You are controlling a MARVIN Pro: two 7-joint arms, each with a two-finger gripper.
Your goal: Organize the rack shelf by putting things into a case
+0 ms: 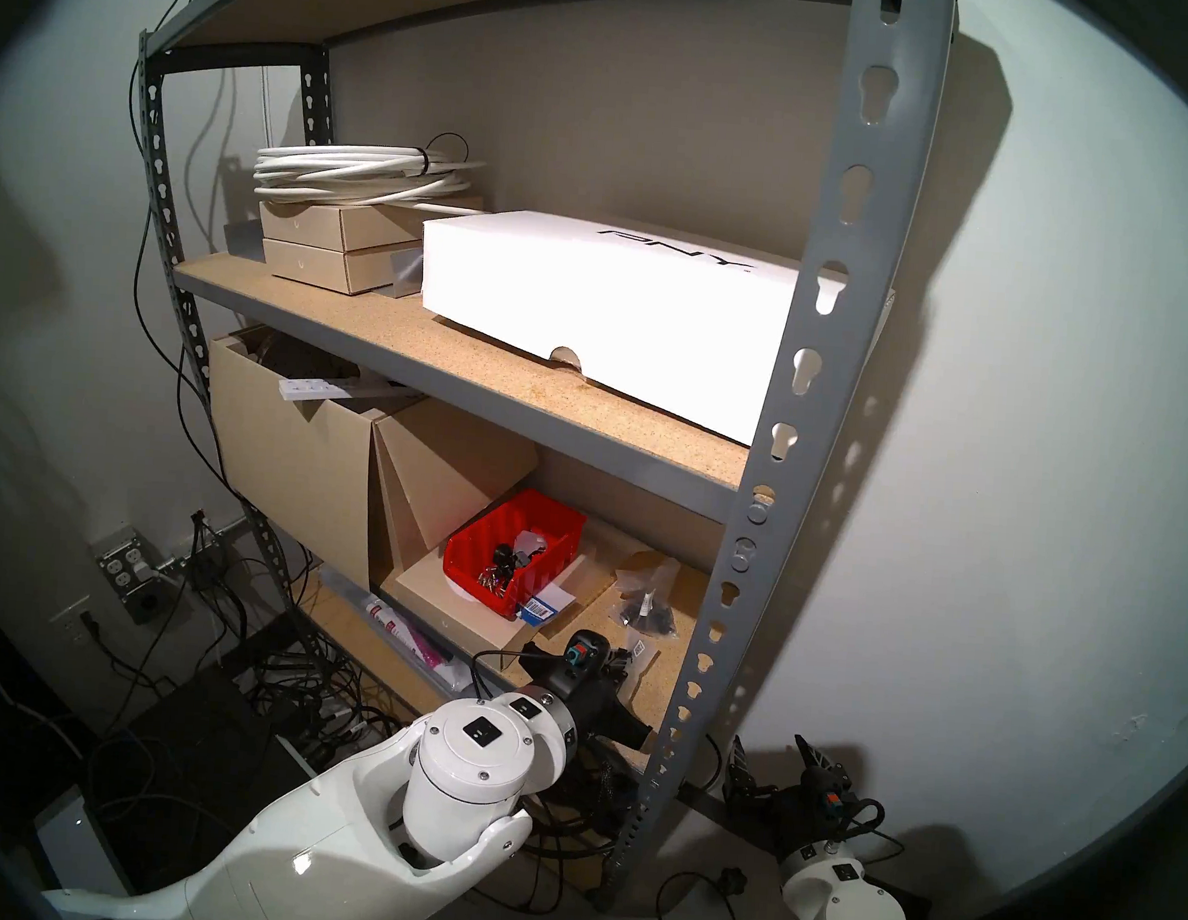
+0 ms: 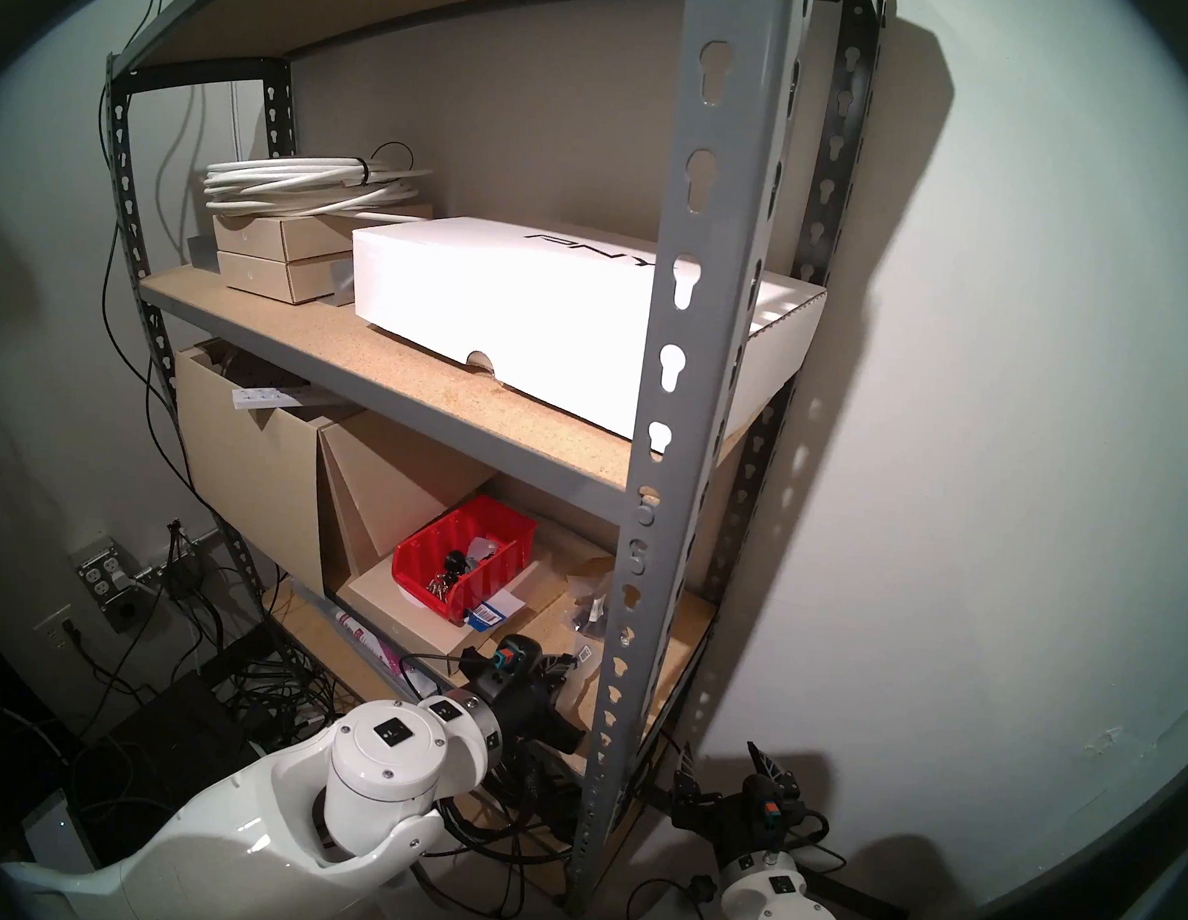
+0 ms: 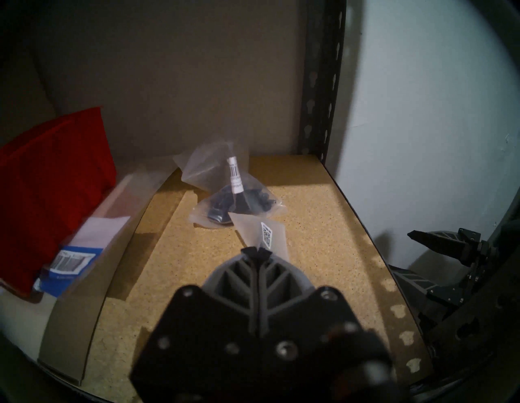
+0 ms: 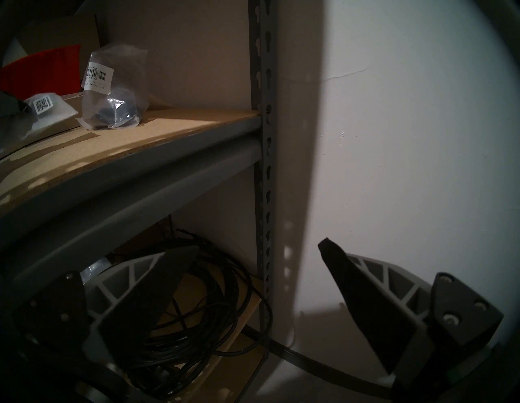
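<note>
The red bin (image 1: 516, 555) stands on a flat cardboard box on the lower rack shelf (image 1: 681, 596), with small black and metal parts (image 1: 502, 554) inside. It also shows in the left wrist view (image 3: 53, 174). My left gripper (image 3: 257, 251) is shut on a flat clear packet with a white code label (image 3: 266, 236), held low over the shelf board (image 3: 309, 239), right of the bin. A clear bag of black parts (image 3: 233, 197) lies just beyond it. My right gripper (image 4: 253, 253) is open and empty, below the shelf's right front corner.
A grey steel upright (image 1: 772, 460) stands between my arms. A blue-and-white labelled packet (image 3: 73, 259) lies in front of the bin. Tan boxes (image 1: 293, 458) fill the shelf's left. A white PNY box (image 1: 587, 296) and white coiled cable (image 1: 359, 171) sit above. Black cables (image 4: 197, 323) lie below.
</note>
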